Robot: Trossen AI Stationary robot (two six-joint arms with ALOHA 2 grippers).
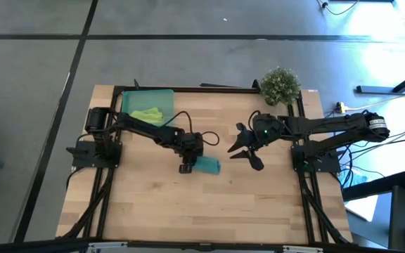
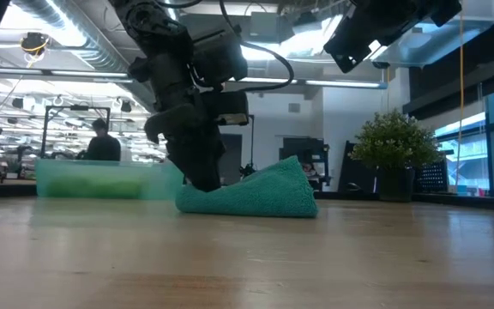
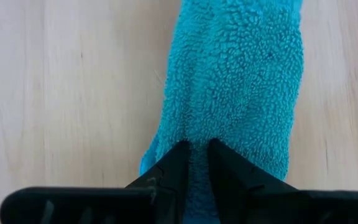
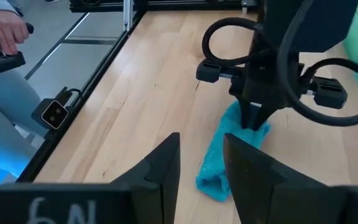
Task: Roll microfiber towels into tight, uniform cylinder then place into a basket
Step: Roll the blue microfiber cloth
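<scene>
Teal towel (image 1: 208, 165), rolled into a short, loose cylinder, lies near the middle of the wooden tabletop (image 1: 153, 211), a little toward the left arm's side. The left gripper (image 1: 186, 167) is down on one end of it: in the left wrist view its two dark fingers (image 3: 166, 171) stand close together with a fold of the teal pile pinched between them, so the gripper is nearly closed and has hold of the towel. In the low view that end is pressed to the tabletop under the gripper, while the free end bulges up higher to the side (image 2: 281, 184).

The lime-green towel (image 1: 149, 114) sits crumpled inside the basket (image 1: 166, 94), the shallow translucent green tray at the far left corner of the tabletop, well apart from the teal one. In the low view the basket (image 2: 101, 178) shows behind the left arm with the green cloth blurred inside.

The right gripper (image 1: 245, 152) hangs above the tabletop beside the teal towel without touching it; its fingers (image 4: 157, 165) are spread apart and hold nothing.

A small potted plant (image 1: 280, 85) stands at the far right edge of the tabletop. A person's hand (image 4: 5, 28) shows beyond the tabletop's edge in the right wrist view.
</scene>
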